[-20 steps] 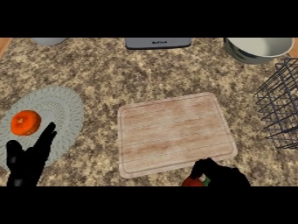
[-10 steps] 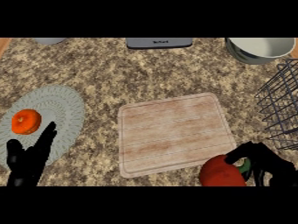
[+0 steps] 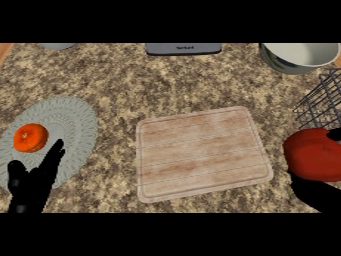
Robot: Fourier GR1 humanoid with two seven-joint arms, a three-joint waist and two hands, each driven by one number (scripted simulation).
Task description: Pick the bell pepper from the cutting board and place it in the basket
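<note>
Granite counter below me, wooden cutting board at centre, bare. My right hand curled round red bell pepper, held off board's right edge, just beside wire basket. My left hand resting open, fingers up, over woven mat near orange fruit.
</note>
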